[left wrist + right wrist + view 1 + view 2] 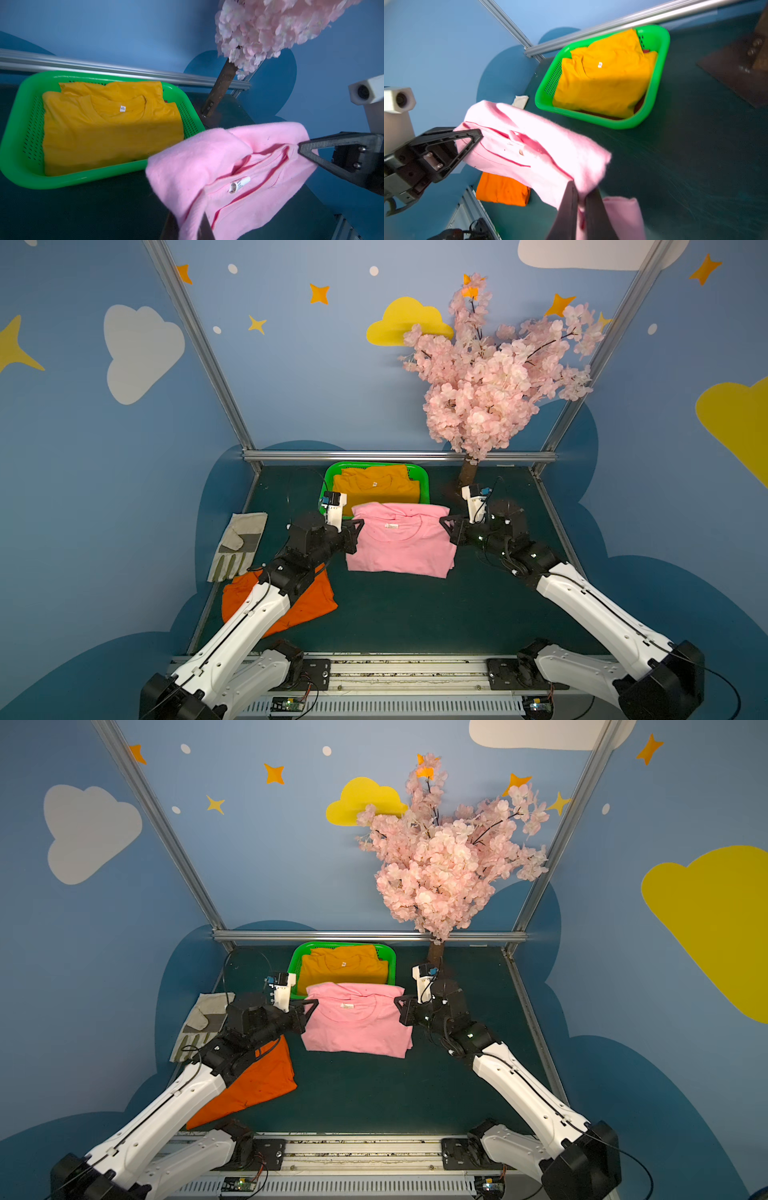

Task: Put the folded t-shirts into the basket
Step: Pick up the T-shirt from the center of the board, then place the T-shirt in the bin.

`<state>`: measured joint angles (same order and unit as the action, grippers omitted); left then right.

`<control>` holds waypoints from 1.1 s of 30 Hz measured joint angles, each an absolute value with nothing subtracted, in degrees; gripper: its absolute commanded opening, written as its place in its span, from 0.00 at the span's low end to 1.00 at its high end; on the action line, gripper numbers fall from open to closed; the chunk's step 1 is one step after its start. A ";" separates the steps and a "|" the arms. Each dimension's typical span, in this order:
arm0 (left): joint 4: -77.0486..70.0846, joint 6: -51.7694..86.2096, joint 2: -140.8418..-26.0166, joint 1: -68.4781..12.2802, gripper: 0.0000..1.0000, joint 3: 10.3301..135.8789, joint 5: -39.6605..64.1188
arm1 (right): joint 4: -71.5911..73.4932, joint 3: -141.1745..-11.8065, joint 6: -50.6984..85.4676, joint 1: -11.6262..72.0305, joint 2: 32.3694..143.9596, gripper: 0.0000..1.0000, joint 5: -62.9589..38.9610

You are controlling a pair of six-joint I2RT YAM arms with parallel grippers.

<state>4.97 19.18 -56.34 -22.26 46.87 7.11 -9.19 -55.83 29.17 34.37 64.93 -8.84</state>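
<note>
Our left hand (360,526) and right hand (444,522) each pinch a side of the pink shirt (399,545), beside the basket (424,483).

blue cloud walls (291,364) (stars (319,294) too), dark tabletop (395,614).

A dark green desk (395,614) is covered in felt-like cloth. On it are set a green basket (425,485) at the back, a work glove (239,545) at the left, an orange folded t-shirt (311,605) just beside the glove, and an artificial blossom tree (468,472) at the back right.
</note>
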 measured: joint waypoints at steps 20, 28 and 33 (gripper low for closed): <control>10.83 12.32 -83.24 -6.31 0.03 78.59 7.86 | -5.41 -91.35 17.82 37.23 98.43 0.00 2.17; 11.29 11.18 -96.31 -5.08 0.03 87.59 9.02 | -6.46 -104.57 13.82 35.68 111.04 0.00 3.01; 12.47 10.44 -103.70 -5.08 0.03 93.54 10.46 | -8.45 -109.38 12.47 34.98 116.18 0.00 2.98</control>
<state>12.47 10.44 -103.70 -5.08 93.54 10.46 -8.45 -109.38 12.47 34.98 116.18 2.98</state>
